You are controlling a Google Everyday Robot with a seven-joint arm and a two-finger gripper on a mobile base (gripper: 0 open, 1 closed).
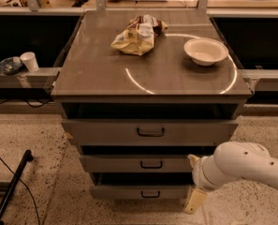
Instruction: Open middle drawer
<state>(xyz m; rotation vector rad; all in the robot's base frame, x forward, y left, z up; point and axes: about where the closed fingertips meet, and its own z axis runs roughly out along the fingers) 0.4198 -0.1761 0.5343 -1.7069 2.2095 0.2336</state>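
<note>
- The middle drawer (129,163) sits between two other fronts in the grey cabinet (96,78), low in the centre of the view. Its front lies in line with the others, so I judge it shut and the pull not yet begun.
- Its small black loop handle (151,164) is at the centre of the front and is bare; nothing touches it.
- The top drawer (106,132) is at 12 o'clock from that handle and the bottom drawer (120,191) at 6 o'clock, each with its own loop, so the right handle has to be picked by height.
- The gripper (194,197) hangs at about 4 o'clock from the handle, just off the cabinet's right front corner, near the bottom drawer's level. It is released; it grasps nothing visible.
- The white arm (251,165) comes in from 3 o'clock and stays low, likely so it can reach the handle head-on.
- On the cabinet top, a white bowl (205,50) lies at 1 o'clock and a crumpled snack bag (136,35) at 12 o'clock, both well back from the front edge, out of the drawer's way.
</note>
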